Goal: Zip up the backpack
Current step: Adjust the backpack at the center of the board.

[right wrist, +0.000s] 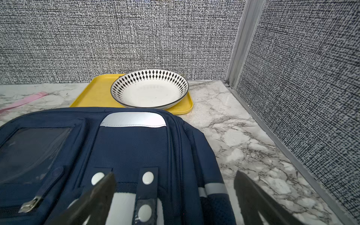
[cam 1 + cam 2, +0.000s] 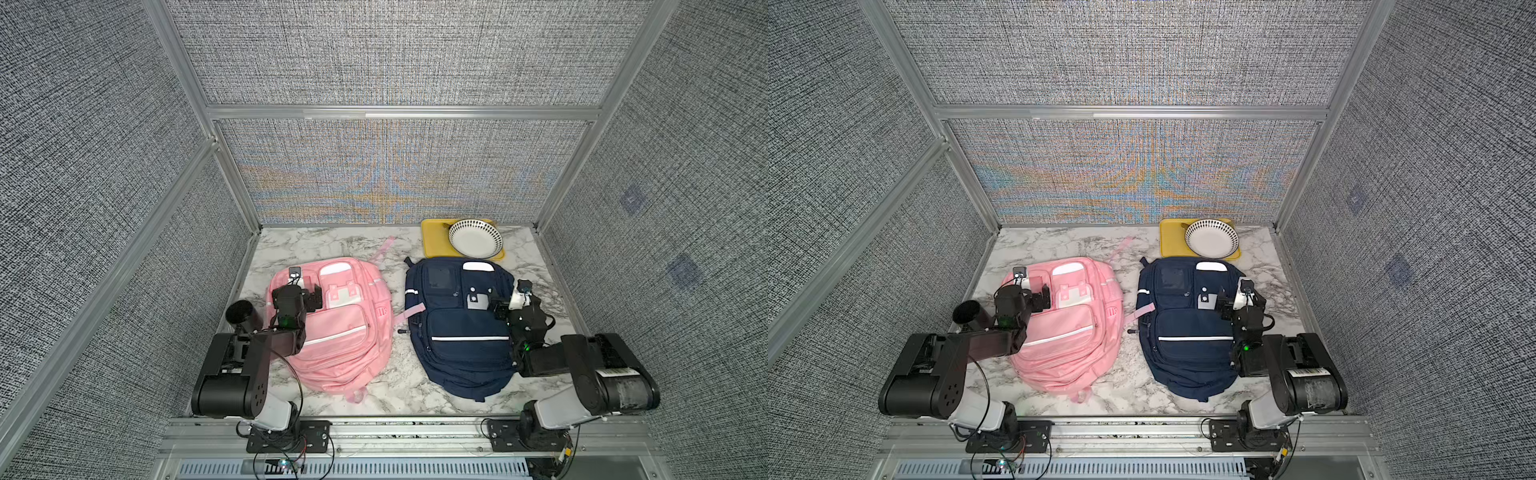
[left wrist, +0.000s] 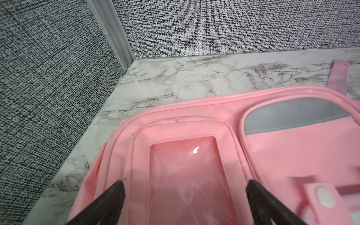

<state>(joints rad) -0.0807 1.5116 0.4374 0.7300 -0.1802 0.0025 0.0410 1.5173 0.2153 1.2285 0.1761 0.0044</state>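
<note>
Backpacks lie side by side on the table (image 2: 324,245): a pink backpack (image 2: 345,332) toward the left arm and a navy backpack (image 2: 457,353) toward the right arm, both flat with their fronts up and tops toward the back wall. Both top views show them whole and apart, with a pink strap (image 2: 409,311) reaching across the gap to the navy one. Behind the navy backpack, a tray (image 2: 434,241) holds a dish (image 2: 476,239).

From above, the left gripper (image 2: 313,297) hangs over the pink backpack's upper part, and the right gripper (image 2: 498,307) over the navy one's upper right edge.

Only the wrist views show detail. The left wrist view shows the left gripper (image 3: 185,183) spread wide and empty over a clear window (image 3: 183,165), with a grey patch (image 3: 292,115) beside it. The right wrist view shows the right gripper (image 1: 175,174) also wide and empty, above white snaps (image 1: 148,177). A metal zip pull (image 1: 31,204) lies below the navy backpack's window. Whether the main zips are closed cannot be told.
</note>
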